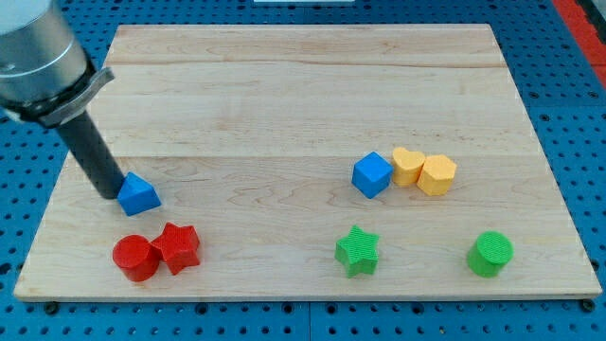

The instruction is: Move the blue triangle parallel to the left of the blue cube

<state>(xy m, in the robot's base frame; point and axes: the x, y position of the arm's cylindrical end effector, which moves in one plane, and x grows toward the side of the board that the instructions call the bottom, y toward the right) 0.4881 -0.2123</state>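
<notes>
The blue triangle (139,194) lies at the view's left on the wooden board (303,85). The blue cube (372,175) sits right of centre, far to the triangle's right and slightly higher in the view. My tip (111,192) rests on the board touching the triangle's left side. The dark rod rises from it up and to the left.
A yellow heart (408,167) and a yellow hexagon (437,175) touch in a row right of the blue cube. A red cylinder (134,258) and a red star (178,248) lie below the triangle. A green star (357,250) and a green cylinder (491,254) lie at lower right.
</notes>
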